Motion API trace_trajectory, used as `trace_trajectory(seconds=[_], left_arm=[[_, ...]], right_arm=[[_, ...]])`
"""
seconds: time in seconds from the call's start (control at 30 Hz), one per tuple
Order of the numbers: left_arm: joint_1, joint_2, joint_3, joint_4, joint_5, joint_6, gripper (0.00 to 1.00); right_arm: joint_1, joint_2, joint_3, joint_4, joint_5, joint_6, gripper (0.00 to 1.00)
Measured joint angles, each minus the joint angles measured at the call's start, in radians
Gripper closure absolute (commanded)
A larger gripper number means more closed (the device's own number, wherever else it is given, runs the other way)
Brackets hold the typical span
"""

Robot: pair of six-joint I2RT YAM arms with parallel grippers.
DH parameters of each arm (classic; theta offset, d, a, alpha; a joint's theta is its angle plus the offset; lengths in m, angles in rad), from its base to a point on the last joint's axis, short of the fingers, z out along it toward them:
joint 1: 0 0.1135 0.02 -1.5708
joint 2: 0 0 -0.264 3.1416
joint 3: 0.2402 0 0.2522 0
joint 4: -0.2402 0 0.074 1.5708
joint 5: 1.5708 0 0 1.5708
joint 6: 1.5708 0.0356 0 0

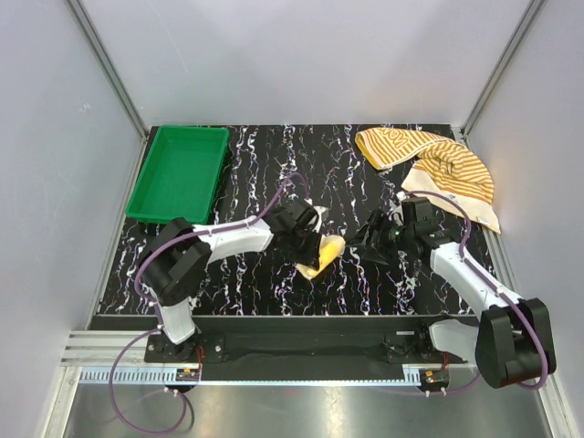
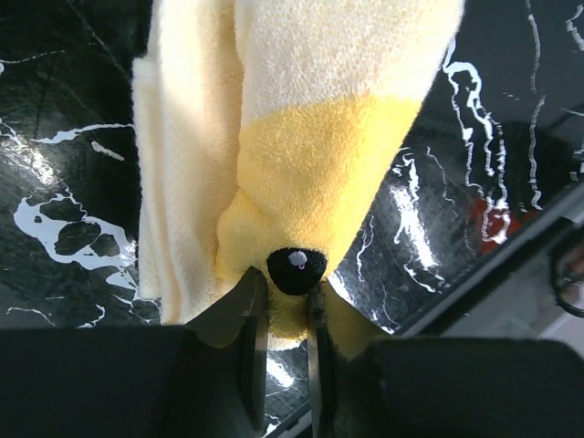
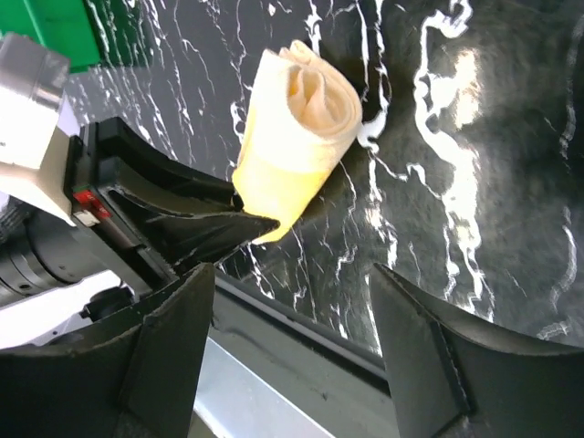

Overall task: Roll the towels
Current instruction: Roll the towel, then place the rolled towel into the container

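Yellow cloth is the matter in hand: the yellow towel [image 1: 324, 254] sits near the middle of the table [image 1: 265, 164], already wound into a loose roll whose spiral end shows in the right wrist view. The left gripper [image 2: 285, 301] is pinched shut on one end of that roll, nipping a fold of fabric. Just to its right, the right gripper [image 3: 290, 292] hangs with jaws wide apart and nothing between them, facing the roll's open end.

To do this well, I judge the left grip should hold firm until the roll is laid with its loose outer flap underneath, so its own weight pins it. Letting go early would likely let the soft layers spring open. The right gripper could steady the free end, closing across the whole roll rather than one layer.

At the far left a green tray [image 1: 180, 173] sits well apart. At the far right the striped towel [image 1: 429, 164] lies crumpled and unrolled, beyond the right arm. Nothing blocks the roll, but the two grippers are near enough to knock together.
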Motion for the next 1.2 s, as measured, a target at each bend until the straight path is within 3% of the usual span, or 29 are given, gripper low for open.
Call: trace_trajectory(seconds=[0.2,0.47,1.2], left_arm=[[0.088,0.005,-0.047,0.066,0.165,-0.035,0.91],[0.17,0.031,-0.09,0.143,0.33,-0.064,0.9],[0.302,0.149,-0.109,0.24,0.619,-0.154,0.89]], right_arm=[[0.014,0.084,-0.08,0.209,-0.065,0.066,0.26],[0.138,0.259,-0.09,0.434,-0.062,0.13,0.27],[0.2,0.5,-0.088,0.733,-0.049,0.185,0.31]])
